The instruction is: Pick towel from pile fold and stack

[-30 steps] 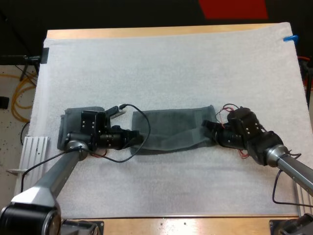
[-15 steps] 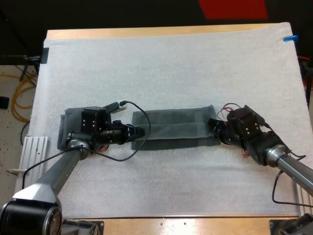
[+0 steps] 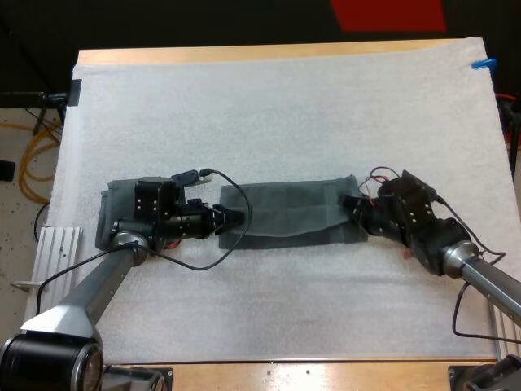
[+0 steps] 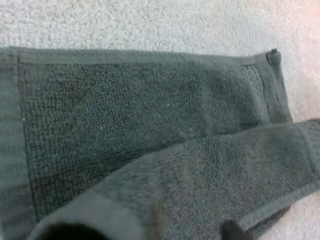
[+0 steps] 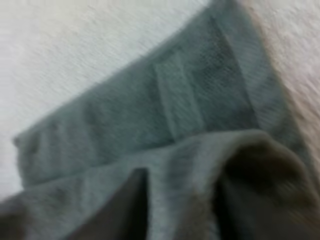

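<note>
The dark grey-green towel [image 3: 289, 213] lies as a long strip near the middle of the white mat [image 3: 277, 106], running from 9 o'clock to 3 o'clock across the high view. The left arm [image 3: 106, 277] reaches in so that the left jaws sit at the strip's 9 o'clock end. They are opening to let go of the towel's 6 o'clock edge. In the left wrist view that edge rises in a thick roll close to the camera, with a dark fingertip [image 4: 231, 233] pressed against it, while the rest of the cloth lies flat beyond.

The right arm [image 3: 456, 257] brings the right jaws to the 3 o'clock end. They are opening to let go of the same long edge. In the right wrist view the cloth bunches up and drapes around a dark finger [image 5: 132, 205]. A flat layer with a sewn label lies past it.

A folded stack [image 3: 114, 208] of the same cloth sits at 9 o'clock of the strip, partly under the left arm. The wooden surface [image 3: 244, 54] shows at 12 o'clock beyond the mat.
</note>
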You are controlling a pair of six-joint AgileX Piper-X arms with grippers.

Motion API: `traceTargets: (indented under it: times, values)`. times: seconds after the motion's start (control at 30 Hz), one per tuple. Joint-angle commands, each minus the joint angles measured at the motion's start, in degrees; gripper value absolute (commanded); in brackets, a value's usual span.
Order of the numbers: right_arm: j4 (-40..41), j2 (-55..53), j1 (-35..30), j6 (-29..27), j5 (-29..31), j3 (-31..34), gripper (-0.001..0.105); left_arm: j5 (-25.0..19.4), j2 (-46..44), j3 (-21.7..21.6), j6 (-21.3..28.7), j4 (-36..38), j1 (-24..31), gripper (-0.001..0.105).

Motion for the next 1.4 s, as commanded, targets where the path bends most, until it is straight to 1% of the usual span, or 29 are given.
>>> traceTargets:
  times: [0.0, 0.03, 0.07, 0.13, 0.2, 0.27, 0.4, 0.43, 0.5, 0.53, 0.57, 0.63, 0.7, 0.73, 0.8, 0.87, 0.9, 0.93, 1.0, 1.03, 1.1, 1.13, 1.2, 1.37]
  values:
    - [-3.74, 0.02, 0.02, -1.05, -0.53, -0.09, 0.074, 0.37, -0.21, 0.07, -0.10, -1.94, -0.08, 0.049]
    - [-4.55, 0.02, 0.02, -1.60, -0.76, -0.09, 0.078, 0.37, -0.21, 0.07, -0.10, -2.39, -0.08, 0.049]
    - [-6.58, 0.02, 0.02, -3.48, -1.02, -0.09, 0.079, 0.37, -0.21, -0.04, 0.14, -3.20, -0.08, 0.048]
    - [-8.69, 0.02, 0.02, -6.17, -1.01, -0.40, 0.079, 0.37, -0.21, -0.40, 0.15, -5.02, -0.08, 0.049]
    - [-9.50, -0.09, 0.02, -10.54, -0.28, -1.28, 0.079, 0.37, -0.21, -1.92, 0.27, -5.73, -0.08, 0.049]
    - [-9.52, -0.29, 0.02, -14.06, -0.12, -2.36, 0.079, 0.49, -0.21, -3.59, 0.29, -5.72, -0.08, 0.049]
    - [-7.61, -1.33, 0.02, -19.63, -0.10, -5.05, 0.079, 3.78, -0.21, -6.73, 0.29, -5.06, -0.08, 0.049]
    - [-7.07, -1.60, 0.02, -20.40, -0.10, -5.50, 0.079, 4.26, -0.32, -7.07, 0.29, -5.07, -0.08, 0.049]
    - [-5.04, -2.70, 0.02, -24.72, 0.84, -6.99, 0.079, 4.17, -1.40, -7.56, 0.59, -5.07, -0.08, 0.049]
    - [-4.25, -3.19, 0.02, -26.20, 1.76, -7.41, 0.079, 4.16, -1.85, -7.53, 1.14, -5.07, -0.08, 0.049]
    - [-3.01, -3.84, 0.02, -27.98, 2.92, -8.00, 0.079, 3.79, -2.98, -7.52, 2.73, -4.79, -0.08, 0.049]
    - [-0.75, -5.03, 0.02, -30.66, 5.11, -8.89, 0.079, 1.86, -5.01, -7.52, 5.29, -3.37, -0.08, 0.049]
    - [2.03, -6.97, 0.02, -32.79, 7.90, -9.60, 0.079, -1.52, -8.60, -7.52, 9.46, -0.27, -0.08, 0.049]
    - [2.92, -7.48, 0.02, -33.05, 8.70, -9.74, 0.079, -2.77, -9.73, -7.52, 10.72, 0.87, -0.08, 0.049]
    - [5.85, -9.25, 0.02, -34.16, 10.94, -10.31, 0.079, -6.28, -14.47, -7.73, 15.19, 5.72, -0.08, 0.049]
    - [8.22, -10.72, 0.02, -34.30, 11.83, -10.70, 0.079, -7.42, -18.37, -7.69, 17.69, 8.70, -0.08, 0.049]
    - [9.92, -11.71, 0.02, -34.30, 12.38, -10.88, 0.079, -8.46, -20.61, -7.69, 18.13, 10.56, -0.08, 0.051]
    - [10.62, -12.08, 0.02, -34.30, 12.51, -10.89, 0.079, -9.18, -22.06, -7.69, 18.25, 11.89, -0.08, 0.052]
    - [13.74, -14.18, 0.02, -34.30, 12.54, -10.87, 0.079, -9.62, -27.34, -7.69, 18.25, 14.61, -0.08, 0.061]
    - [14.36, -14.78, 0.02, -34.30, 12.54, -10.87, 0.079, -9.63, -28.99, -7.69, 18.25, 15.11, -0.08, 0.063]
    - [17.79, -16.84, 0.02, -34.30, 12.54, -10.87, 0.079, -9.63, -35.12, -8.19, 18.25, 17.51, -0.08, 0.070]
    - [18.66, -17.43, 0.02, -34.30, 12.54, -10.87, 0.079, -9.63, -36.22, -8.42, 18.15, 18.16, -0.08, 0.071]
    - [21.58, -19.79, 0.02, -34.17, 12.54, -10.87, 0.079, -10.08, -41.33, -10.18, 17.88, 22.41, -0.08, 0.071]
    - [27.53, -24.95, 0.02, -33.75, 12.82, -10.87, 0.079, -10.08, -48.50, -14.10, 17.89, 33.77, -0.08, 0.071]
